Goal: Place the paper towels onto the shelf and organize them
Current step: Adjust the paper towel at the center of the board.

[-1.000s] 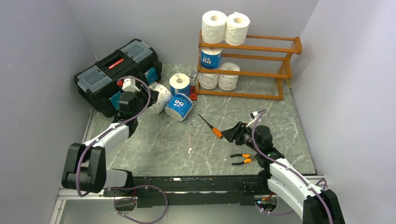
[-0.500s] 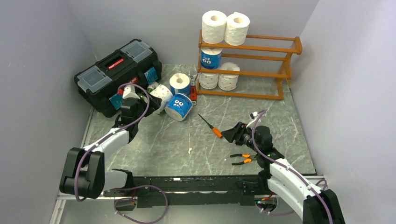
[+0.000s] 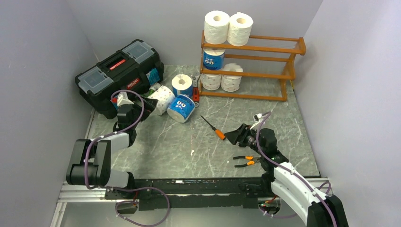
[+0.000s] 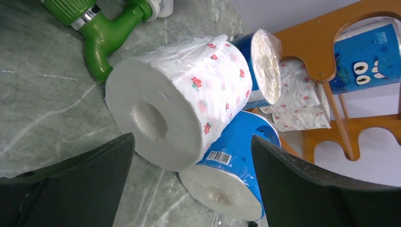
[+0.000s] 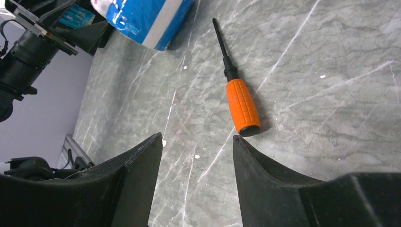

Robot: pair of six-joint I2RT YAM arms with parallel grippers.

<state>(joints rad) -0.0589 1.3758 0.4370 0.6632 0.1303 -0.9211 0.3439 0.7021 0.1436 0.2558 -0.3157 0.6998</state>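
The 2 arms match: left arm (image 3: 113,139) and right arm (image 3: 293,182) carry white shells on their long links, black blocks at the joints, and a purple cable (image 3: 86,161) looping along each. Both bolt to a black rail (image 3: 198,187); just below the rail more purple cable coils. The fingers (image 4: 80,184) are matte black wedges, seemingly plastic.

I see a white roll (image 4: 189,94) sprinkled with small red flowers, a blue-wrapped roll (image 4: 364,56) with white-and-black cartoon eyes, the orange-brown shelf (image 3: 276,49), a grey white-veined table (image 5: 331,71), an orange-handled screwdriver (image 5: 242,106), a black toolbox (image 3: 108,75) and a bright green spout (image 4: 101,47).
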